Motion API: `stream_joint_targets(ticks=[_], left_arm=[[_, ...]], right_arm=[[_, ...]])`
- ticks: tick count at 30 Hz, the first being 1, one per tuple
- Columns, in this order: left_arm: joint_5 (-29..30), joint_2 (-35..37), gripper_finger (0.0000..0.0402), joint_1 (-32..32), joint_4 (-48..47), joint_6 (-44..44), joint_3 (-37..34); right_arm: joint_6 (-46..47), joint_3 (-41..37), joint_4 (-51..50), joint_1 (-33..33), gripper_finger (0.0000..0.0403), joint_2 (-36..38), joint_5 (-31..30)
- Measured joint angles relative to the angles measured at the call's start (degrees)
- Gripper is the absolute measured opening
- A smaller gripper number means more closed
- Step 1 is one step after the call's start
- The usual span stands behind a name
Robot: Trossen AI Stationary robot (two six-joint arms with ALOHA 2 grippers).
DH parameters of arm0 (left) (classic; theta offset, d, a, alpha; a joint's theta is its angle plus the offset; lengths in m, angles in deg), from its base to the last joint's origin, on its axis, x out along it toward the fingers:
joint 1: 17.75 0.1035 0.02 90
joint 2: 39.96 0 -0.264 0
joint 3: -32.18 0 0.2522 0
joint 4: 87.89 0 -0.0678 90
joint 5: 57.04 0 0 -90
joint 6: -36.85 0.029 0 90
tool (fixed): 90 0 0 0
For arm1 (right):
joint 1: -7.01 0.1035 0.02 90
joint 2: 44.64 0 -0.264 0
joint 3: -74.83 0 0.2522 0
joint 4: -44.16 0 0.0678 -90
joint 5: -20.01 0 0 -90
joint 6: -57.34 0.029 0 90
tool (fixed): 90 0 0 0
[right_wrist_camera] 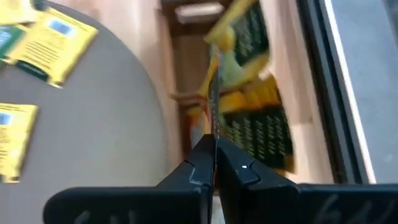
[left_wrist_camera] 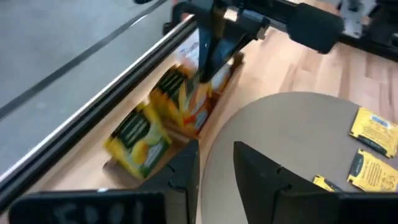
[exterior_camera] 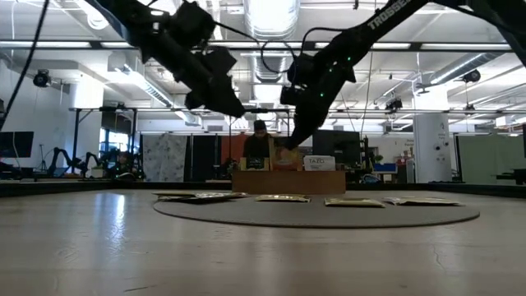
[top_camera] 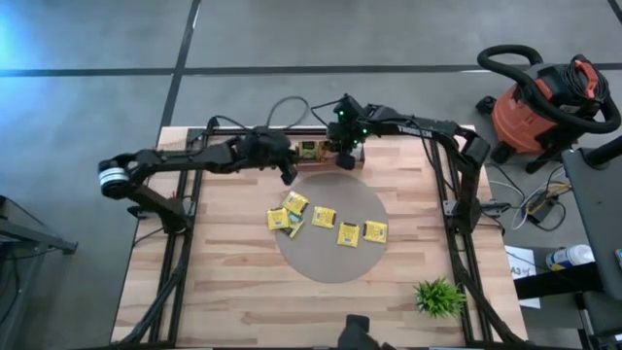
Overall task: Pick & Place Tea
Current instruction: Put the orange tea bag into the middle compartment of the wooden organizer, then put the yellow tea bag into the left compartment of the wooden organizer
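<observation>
The right gripper [right_wrist_camera: 213, 163] is pinched tight on a tea packet [right_wrist_camera: 214, 93] held on edge, just over the wooden tray [top_camera: 321, 151] at the table's far side. To do it well, I'd lower the packet straight into a free slot before letting go, clear of the packets already standing there. The left gripper [left_wrist_camera: 216, 163] hangs beside the tray, fingers parted, holding nothing. On the round mat [top_camera: 330, 264] I count about six yellow packets [top_camera: 348, 233] lying flat
</observation>
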Motion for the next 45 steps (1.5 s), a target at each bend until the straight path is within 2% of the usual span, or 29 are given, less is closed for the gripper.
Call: stream_joint_targets(ticks=[7,11,22,26,30,36,40,45], left_arm=[[6.0,7.1,0.0092,0.0,0.6,-4.2,-6.2],[8.9,9.3,0.0092,0.0,0.2,-5.0,-8.5],[9.1,10.0,0.0092,0.0,0.2,-6.5,-11.6],[9.0,10.0,0.0092,0.0,0.2,-7.0,-11.8],[9.0,10.0,0.0092,0.0,0.1,-7.3,-11.8],[8.8,10.0,0.0092,0.0,-1.2,-7.4,-11.8],[8.1,10.0,0.0092,-0.1,-3.4,-7.4,-11.8],[5.9,10.0,0.0092,-0.3,-7.4,-7.4,-11.8]], right_arm=[[-3.2,0.0,-2.0,0.1,0.0008,-2.2,-1.4],[-5.6,0.0,-3.2,0.0,0.0008,-2.2,-4.2],[-5.8,-0.2,-3.1,0.2,0.0013,-2.4,-3.7],[-5.8,-0.2,-3.1,0.4,0.0041,-2.4,-3.3],[-5.7,-0.2,-2.9,0.3,0.0089,-2.4,-3.3],[-2.2,1.6,-4.9,0.3,0.0153,-1.9,-6.7],[0.5,2.4,-6.1,0.4,0.0171,0.1,-6.8],[4.2,2.5,-6.0,0.6,0.0171,2.8,-6.4]])
